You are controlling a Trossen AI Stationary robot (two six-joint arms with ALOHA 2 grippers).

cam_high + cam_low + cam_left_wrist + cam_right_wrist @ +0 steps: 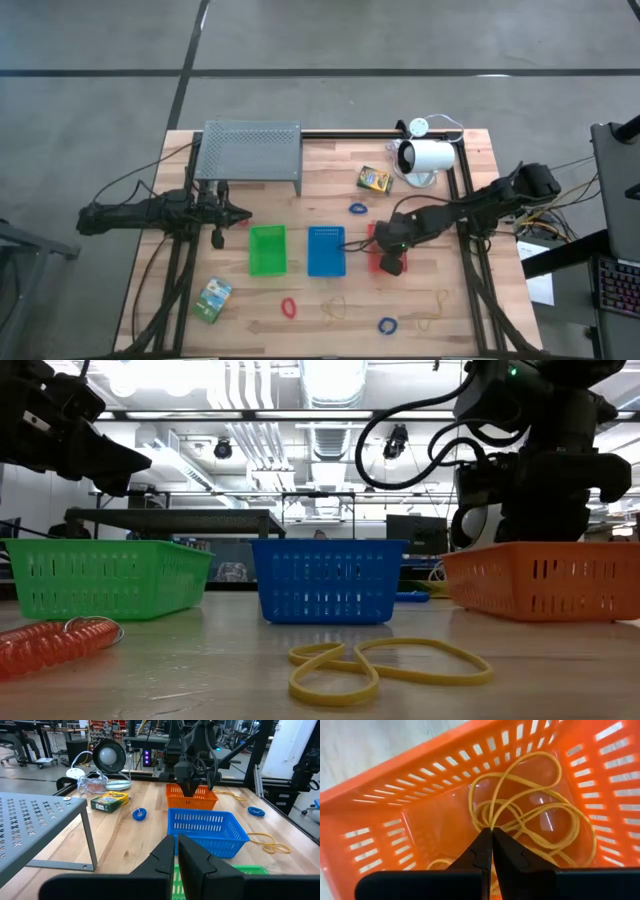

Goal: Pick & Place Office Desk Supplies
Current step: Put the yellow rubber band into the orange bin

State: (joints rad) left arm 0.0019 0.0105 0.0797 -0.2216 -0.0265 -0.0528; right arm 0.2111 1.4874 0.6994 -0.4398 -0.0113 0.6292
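High view: the right hand is hanging directly over the orange basket, which is sitting just beside the blue basket on its side away from the green basket. The left hand is waiting near the green basket's far corner, beside the grey rack. Loose supplies are lying well apart from the orange basket: a crayon box by the white lamp, another crayon box, a red loop, blue loops and yellow rubber bands.

Low view: the three baskets are standing in a row on the surface, with the right arm coming down over the orange one and a yellow band lying flat in front of the blue one.

Left wrist view: the left hand's fingers are standing almost together, with nothing visible between them.

Right wrist view: the right hand's fingers are pressed together, seemingly pinching a strand of the rubber band that is coiling straight below them inside the orange basket. Since the band is already lying within the walls, I judge that the coming move is simply parting the fingers; the right arm is plainly the nearer one.
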